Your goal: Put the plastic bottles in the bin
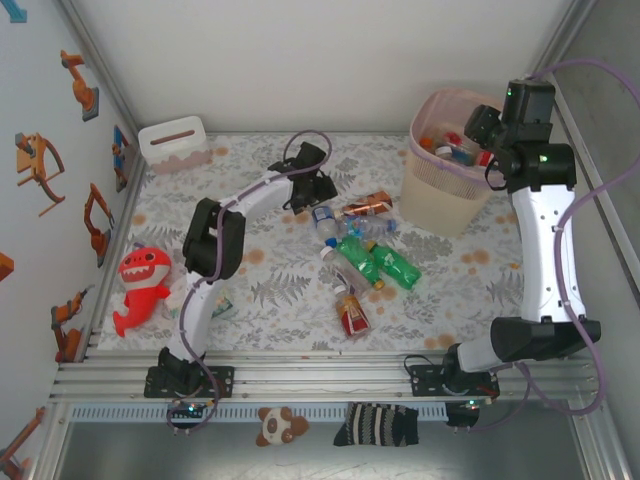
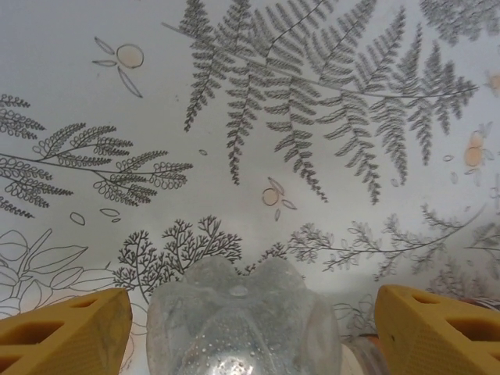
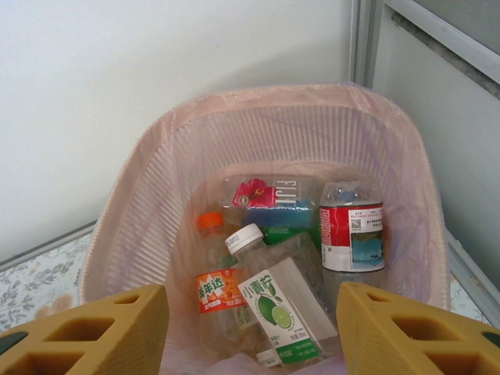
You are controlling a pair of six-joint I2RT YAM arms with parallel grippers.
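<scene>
**Top external.** Left arm reached forward and low over the table [image 1: 280,295]. The left gripper [image 1: 312,192] sat at the edge of a cluster of plastic bottles [image 1: 362,255], about seven, two of them green, lying just to its right. Right arm upright, with the right gripper [image 1: 480,128] pointing down over the bin [image 1: 440,205].

**Left wrist.** Fingers [image 2: 66,332] stood apart, unclamped, with one clear bottle [image 2: 242,320] base-on between them.

**Right wrist.** Fingers [image 3: 101,328] were parted with nothing between. Below them lay at least four bottles in the bin. One label read "FIJI".
</scene>
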